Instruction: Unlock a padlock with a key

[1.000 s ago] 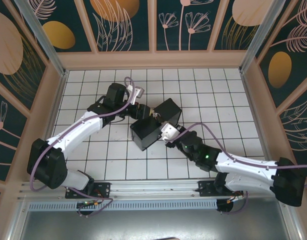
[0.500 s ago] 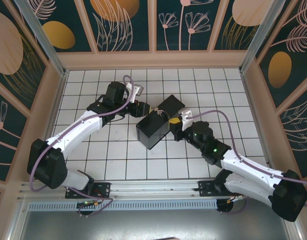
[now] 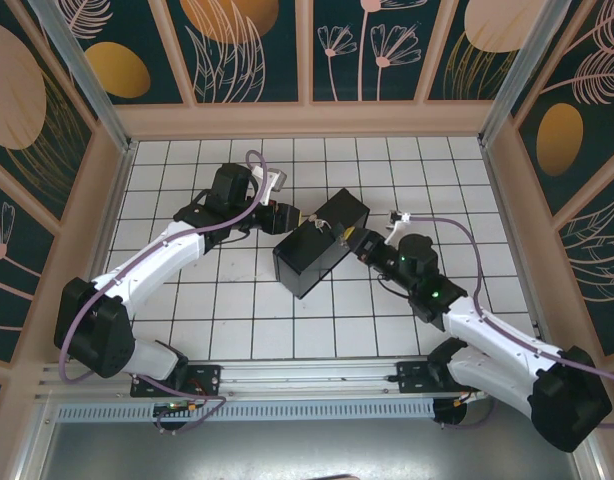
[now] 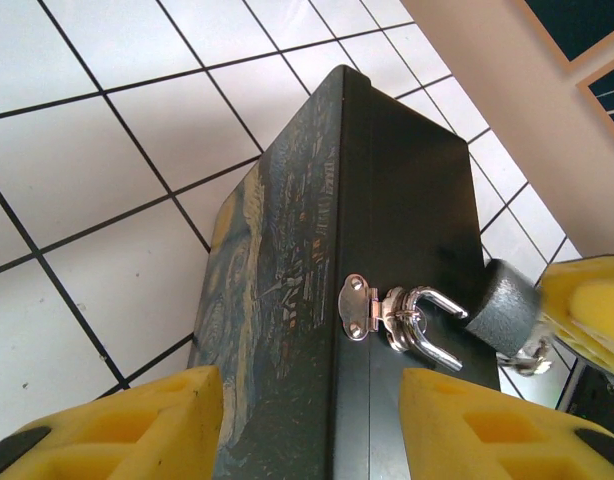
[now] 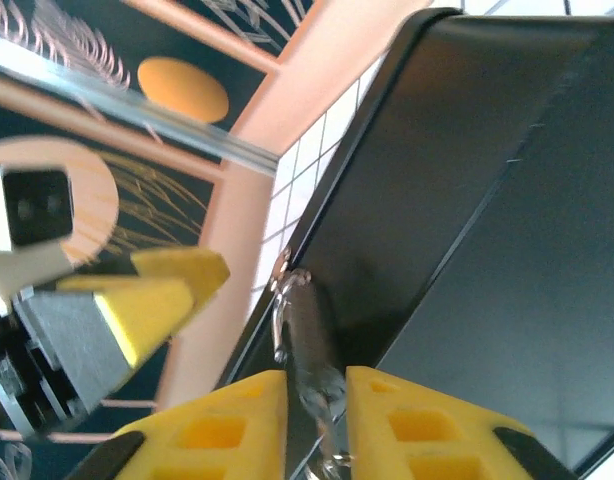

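The dark box (image 3: 312, 255) with the blue-yellow painted lid (image 4: 277, 270) lies mid-table. A silver hasp (image 4: 358, 307) on its side carries the padlock's shackle (image 4: 429, 322); the grey padlock body (image 4: 502, 303) hangs off it. My right gripper (image 5: 317, 385) is slightly open at the padlock (image 5: 309, 340), at the box's right side (image 3: 359, 242). A small metal piece (image 4: 532, 357) sticks out below the padlock; I cannot tell whether it is the key. My left gripper (image 4: 312, 425) stands open at the box's far-left end (image 3: 287, 216), its yellow fingers (image 4: 117, 425) straddling the box edge.
White tiled floor (image 3: 227, 300) lies around the box, walled in by wooden panels (image 3: 307, 118). Both arms converge on the box from either side. The left gripper's yellow finger (image 5: 162, 285) is close behind the padlock in the right wrist view.
The right gripper turned at the box's right side and opened slightly at the padlock. The box shifted slightly up and right. The left gripper barely moved.
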Robot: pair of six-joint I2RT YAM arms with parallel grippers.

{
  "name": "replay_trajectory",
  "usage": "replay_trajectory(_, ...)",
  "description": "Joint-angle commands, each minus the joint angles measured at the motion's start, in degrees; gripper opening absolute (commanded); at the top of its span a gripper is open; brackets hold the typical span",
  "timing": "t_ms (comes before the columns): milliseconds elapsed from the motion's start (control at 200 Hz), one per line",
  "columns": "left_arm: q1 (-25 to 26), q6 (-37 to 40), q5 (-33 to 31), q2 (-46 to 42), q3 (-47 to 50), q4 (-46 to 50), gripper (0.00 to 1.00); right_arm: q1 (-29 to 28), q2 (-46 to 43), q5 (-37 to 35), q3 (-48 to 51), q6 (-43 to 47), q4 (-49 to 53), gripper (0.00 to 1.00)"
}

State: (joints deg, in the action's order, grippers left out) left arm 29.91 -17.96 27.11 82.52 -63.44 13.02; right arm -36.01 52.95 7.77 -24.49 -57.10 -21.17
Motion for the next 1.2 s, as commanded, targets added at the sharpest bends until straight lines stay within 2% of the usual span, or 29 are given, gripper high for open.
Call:
replay_trajectory(0,-0.03,-0.84,-0.02,-1.9,-0.81,-1.68,0.49,1.8,1.72,6.84,-2.26,-8.73,-0.48,0.29)
replay_trajectory(50,-0.03,-0.84,-0.29,-2.23,-0.81,-1.5,0.5,2.19,2.47,8.22,-4.13,-5.37,3.24,0.29)
replay_trajectory(125,-0.11,-0.79,-0.89,-2.88,-0.55,-1.24,0.5,2.24,2.28,6.33,-7.55,0.66,11.22,0.3)
replay_trajectory(310,-0.06,-0.51,-0.38,-3.55,0.35,-0.38,0.5,3.05,1.03,3.37,-13.88,14.66,19.23,0.37)
replay_trajectory(450,0.66,-0.55,-0.42,-3.48,2.92,0.69,0.5,4.28,6.78,5.24,-21.5,24.06,27.96,0.41)
replay_trajectory(525,0.76,-1.12,-0.85,-4.37,4.45,0.29,0.5,4.28,9.49,4.98,-25.17,29.98,32.02,0.47)
replay_trajectory(646,0.76,-1.62,-0.78,-5.14,5.34,0.17,0.51,4.17,12.82,7.24,-29.43,37.94,35.49,0.48)
replay_trajectory(756,0.74,-1.41,-1.18,-5.14,5.39,0.68,0.51,3.52,17.41,6.98,-35.44,43.92,44.17,0.49)
replay_trajectory(986,0.76,-0.47,-2.06,-4.97,4.9,1.31,0.51,-1.46,23.55,-0.53,-43.21,50.01,55.3,0.55)
replay_trajectory(1196,0.72,-0.07,-1.73,-5.37,5.17,1.57,0.51,-4.87,28.58,-8.37,-46.83,51.91,60.09,0.54)
